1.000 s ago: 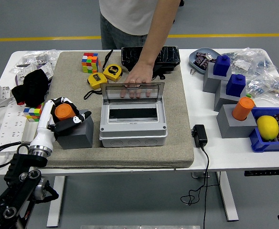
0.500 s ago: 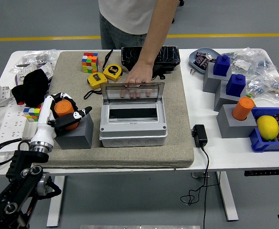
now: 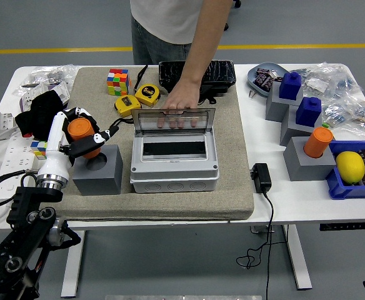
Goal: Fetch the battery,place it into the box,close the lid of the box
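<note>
The battery is an orange cylinder [image 3: 81, 130] held in the curled fingers of my left hand [image 3: 86, 135], a little above and to the left of the grey block [image 3: 99, 174], whose round socket now shows empty. To its right on the mat stands the grey box [image 3: 175, 167]. Its clear lid [image 3: 175, 119] is tilted up at the back. A person's hand [image 3: 181, 102] rests on the lid's top edge and holds it open. The dark inside of the box shows nothing in it. My right arm does not show.
Two yellow tape measures [image 3: 139, 99], a colour cube [image 3: 117, 82] and a black case [image 3: 197, 76] lie behind the box. A black adapter [image 3: 260, 177] lies to its right. Blue and orange pieces on grey blocks [image 3: 308, 150] and a lemon [image 3: 350, 167] stand at right, a power strip [image 3: 1, 164] at left.
My left hand has lifted the orange battery up out of the grey block's socket and drawn it slightly up and left. The person's hand and the lid have stayed still.
</note>
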Robot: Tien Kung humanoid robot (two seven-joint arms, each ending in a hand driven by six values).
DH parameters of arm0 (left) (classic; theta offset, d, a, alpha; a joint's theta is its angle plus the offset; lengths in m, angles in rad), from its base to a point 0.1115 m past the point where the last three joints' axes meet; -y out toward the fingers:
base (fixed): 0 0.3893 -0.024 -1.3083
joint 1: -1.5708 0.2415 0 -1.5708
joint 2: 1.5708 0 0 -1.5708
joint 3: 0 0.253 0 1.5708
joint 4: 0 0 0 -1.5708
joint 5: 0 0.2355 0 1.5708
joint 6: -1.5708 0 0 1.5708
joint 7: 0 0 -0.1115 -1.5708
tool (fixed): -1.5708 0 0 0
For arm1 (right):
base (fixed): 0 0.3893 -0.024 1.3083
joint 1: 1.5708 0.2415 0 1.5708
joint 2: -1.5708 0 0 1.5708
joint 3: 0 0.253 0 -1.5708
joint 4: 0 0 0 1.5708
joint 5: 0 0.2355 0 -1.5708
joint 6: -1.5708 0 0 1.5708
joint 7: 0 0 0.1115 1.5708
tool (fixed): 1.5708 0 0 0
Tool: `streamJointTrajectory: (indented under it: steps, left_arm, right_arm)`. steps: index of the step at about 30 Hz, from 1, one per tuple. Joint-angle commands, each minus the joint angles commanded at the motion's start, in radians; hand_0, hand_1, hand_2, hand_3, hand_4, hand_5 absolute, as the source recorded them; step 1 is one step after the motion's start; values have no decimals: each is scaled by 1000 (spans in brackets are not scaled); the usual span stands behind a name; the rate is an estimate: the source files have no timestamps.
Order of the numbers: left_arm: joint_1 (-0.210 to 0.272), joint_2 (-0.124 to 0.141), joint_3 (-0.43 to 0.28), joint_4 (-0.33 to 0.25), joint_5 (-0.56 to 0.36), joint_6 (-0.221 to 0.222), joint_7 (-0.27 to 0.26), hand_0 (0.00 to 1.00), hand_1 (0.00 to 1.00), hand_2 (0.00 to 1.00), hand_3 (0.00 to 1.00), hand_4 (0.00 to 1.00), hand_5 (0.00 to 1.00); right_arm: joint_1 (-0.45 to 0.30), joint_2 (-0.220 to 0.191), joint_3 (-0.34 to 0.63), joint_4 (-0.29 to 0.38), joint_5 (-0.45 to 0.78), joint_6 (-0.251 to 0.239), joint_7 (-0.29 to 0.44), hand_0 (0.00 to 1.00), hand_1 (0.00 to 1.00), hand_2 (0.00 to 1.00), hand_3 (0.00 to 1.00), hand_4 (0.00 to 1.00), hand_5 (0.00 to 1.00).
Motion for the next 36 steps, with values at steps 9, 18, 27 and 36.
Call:
streamJointTrajectory:
  steps: [9,18,27,36]
  left_arm:
    - [-34,40,73,-56,145,68,-29,91,68,92,80,998,69]
    - [-80,77,175,-106,237,117,-33,75,15,62,46,998,178]
    - [-135,103,321,-123,351,156,-16,78,2,36,12,998,257]
    - [-201,74,468,-56,328,203,-47,79,2,31,7,998,263]
  right_arm:
    - [1,-1,-1,0,-2,1,-1,879,843,783,826,998,998]
    - [3,-4,0,0,-5,1,-2,880,843,783,826,998,998]
    - [4,-7,-6,0,-4,1,-2,880,843,783,826,998,998]
    - [8,-10,-8,0,-7,1,-3,879,843,783,826,998,998]
